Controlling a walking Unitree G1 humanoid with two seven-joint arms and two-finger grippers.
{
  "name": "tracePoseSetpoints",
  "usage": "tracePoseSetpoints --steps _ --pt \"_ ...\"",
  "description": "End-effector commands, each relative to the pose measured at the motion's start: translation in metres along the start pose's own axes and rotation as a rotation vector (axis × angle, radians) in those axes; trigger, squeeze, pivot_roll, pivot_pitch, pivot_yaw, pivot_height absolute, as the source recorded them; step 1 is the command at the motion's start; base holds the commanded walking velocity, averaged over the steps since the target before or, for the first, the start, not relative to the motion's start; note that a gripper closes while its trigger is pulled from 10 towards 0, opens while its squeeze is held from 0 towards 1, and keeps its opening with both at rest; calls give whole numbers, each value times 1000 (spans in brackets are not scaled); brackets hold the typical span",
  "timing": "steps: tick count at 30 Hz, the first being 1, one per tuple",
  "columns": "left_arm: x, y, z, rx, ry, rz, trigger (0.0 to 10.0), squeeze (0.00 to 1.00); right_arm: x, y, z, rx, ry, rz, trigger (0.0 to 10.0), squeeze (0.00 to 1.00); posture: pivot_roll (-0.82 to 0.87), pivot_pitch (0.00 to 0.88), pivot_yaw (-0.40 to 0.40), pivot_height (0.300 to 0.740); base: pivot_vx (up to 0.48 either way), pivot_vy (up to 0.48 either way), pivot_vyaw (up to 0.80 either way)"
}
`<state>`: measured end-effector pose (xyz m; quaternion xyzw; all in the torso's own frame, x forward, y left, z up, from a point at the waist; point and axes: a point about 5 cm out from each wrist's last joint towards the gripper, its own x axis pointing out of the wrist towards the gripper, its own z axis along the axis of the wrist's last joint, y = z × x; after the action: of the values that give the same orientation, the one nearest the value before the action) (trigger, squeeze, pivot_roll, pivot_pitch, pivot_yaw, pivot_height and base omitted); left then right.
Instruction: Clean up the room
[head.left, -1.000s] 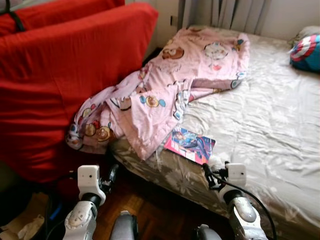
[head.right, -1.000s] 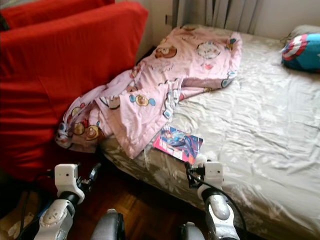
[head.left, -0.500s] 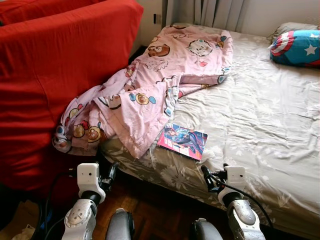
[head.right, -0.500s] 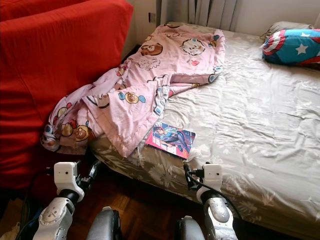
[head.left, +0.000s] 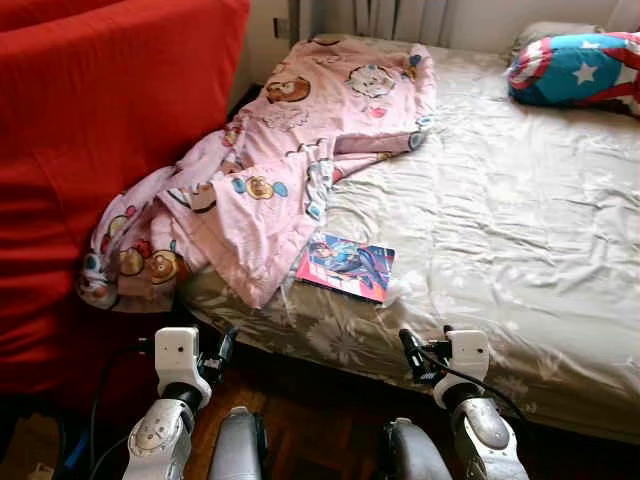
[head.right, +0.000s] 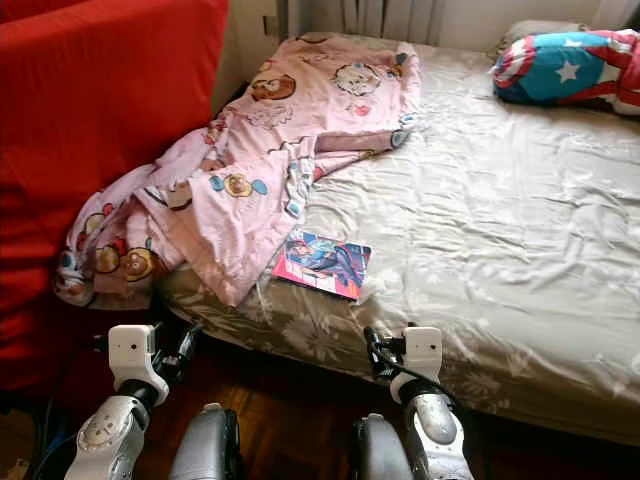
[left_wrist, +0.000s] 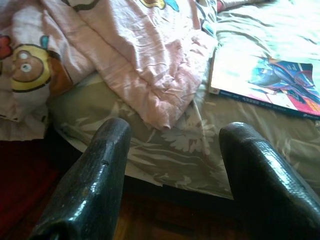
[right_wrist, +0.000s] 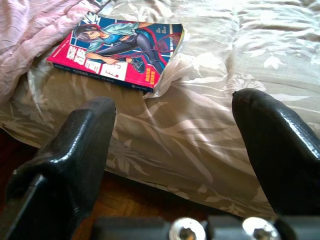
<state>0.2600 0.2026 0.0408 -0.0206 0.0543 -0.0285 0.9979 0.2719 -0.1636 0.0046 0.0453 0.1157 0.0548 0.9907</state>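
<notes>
Robot stands at the side of the bed (head.left: 520, 230), which wears a beige floral-print sheet; both arms are raised low at the mattress edge, nothing held.

Left gripper (left_wrist: 170, 165): fingers spread wide, empty, over the dark wooden floor (head.left: 320, 420) facing the bed's near edge. Right gripper (right_wrist: 175, 150): also spread wide, empty, aimed at the mattress edge just below the book. Open and pointed at the bed reads as pre-grasp posture, my guess.

Things to tidy:
- Glossy paperback comic book with a red-and-blue cover (head.left: 347, 267), flat on the sheet near the bed edge, one side touching or slightly tucked under the blanket hem. A small white scrap sits at its corner; can't tell what it is.
- Crumpled pink cartoon-print blanket (head.left: 270, 170), bunched along the robot's left side of the bed, one end spilling off the corner and hanging against the tall red fabric-covered upholstered piece (head.left: 90, 150) that stands just beside the bed.
- Blue, red and white star-shield cushion (head.left: 580, 70) at the far head end, well apart from the rest.

Judgement: book is the closest target and nearest the right gripper. It lies flat on a soft mattress, so getting a finger under the edge may be awkward; the sheet could bunch up with it.
</notes>
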Motion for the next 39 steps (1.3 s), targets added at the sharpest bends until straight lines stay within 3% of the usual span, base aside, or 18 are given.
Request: tracePoseSetpoints --steps 1,11,31,39 --pt "-3 1 -1 -3 11 2 10000 0 -2 1 -4 -1 17 6 10000 0 1 174 -10 613 296 0 0" --pt "-2 1 -1 -2 16 -7 10000 0 -2 4 -4 -48 18 45 10000 0 6 178 -7 613 330 0 241" --pt "-3 -1 0 -4 19 -8 10000 0 -2 0 -5 -5 34 17 10000 0 4 185 -10 613 360 0 81" --pt "-5 -2 -2 -2 26 -9 10000 0 3 -7 -9 85 90 -67 10000 0 5 196 -7 613 0 0 0"
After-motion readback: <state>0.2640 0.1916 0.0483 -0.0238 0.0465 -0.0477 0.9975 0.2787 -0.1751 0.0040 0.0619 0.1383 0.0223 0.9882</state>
